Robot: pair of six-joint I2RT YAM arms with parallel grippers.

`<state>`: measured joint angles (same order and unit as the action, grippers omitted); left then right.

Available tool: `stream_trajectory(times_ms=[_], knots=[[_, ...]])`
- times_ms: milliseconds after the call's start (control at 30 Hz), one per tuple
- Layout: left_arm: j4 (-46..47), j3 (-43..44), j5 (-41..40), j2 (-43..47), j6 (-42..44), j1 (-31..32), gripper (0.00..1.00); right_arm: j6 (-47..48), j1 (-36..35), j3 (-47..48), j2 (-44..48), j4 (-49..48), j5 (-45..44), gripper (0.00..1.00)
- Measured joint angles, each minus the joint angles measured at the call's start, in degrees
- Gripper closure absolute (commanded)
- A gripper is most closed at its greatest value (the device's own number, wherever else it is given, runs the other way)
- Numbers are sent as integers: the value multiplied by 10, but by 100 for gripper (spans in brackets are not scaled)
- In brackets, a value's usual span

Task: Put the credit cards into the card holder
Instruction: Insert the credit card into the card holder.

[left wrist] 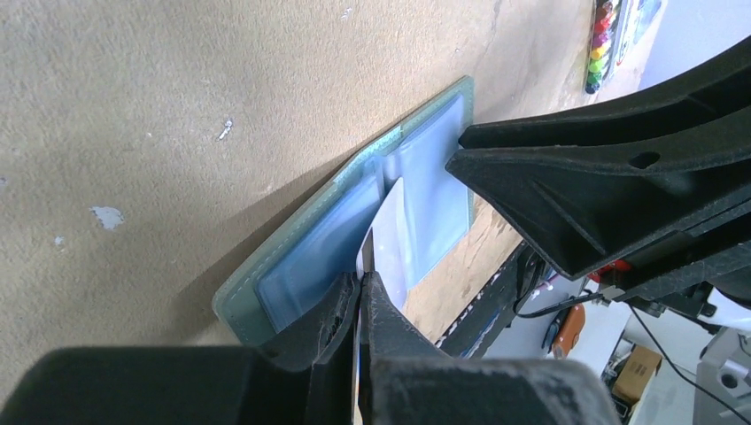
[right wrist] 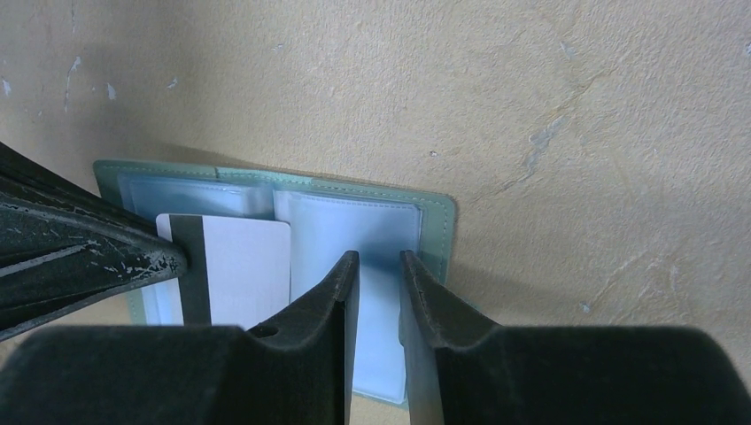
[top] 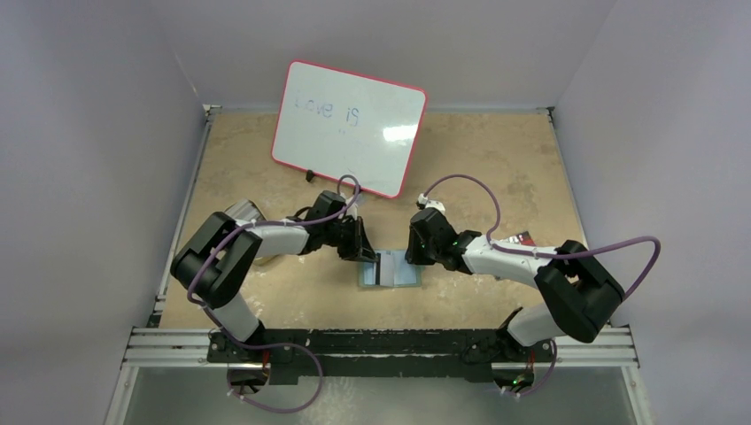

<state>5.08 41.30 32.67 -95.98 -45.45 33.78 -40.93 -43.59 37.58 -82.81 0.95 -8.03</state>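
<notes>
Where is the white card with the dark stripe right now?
In the right wrist view, the striped card sits over the open card holder's left-hand pocket, pinched in the left gripper's jaws, beside the right gripper.

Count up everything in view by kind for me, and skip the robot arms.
Whiteboard: 1
Open green card holder: 1
Striped white card: 1
Silver object by left arm: 1
Dark item under right arm: 1
Total: 5
</notes>
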Motion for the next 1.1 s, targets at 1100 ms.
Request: stream_trajectory(times_ms=[1100], knots=[[29, -28, -61, 21, -50, 19, 100, -2, 1, -2, 0, -5, 0, 75]])
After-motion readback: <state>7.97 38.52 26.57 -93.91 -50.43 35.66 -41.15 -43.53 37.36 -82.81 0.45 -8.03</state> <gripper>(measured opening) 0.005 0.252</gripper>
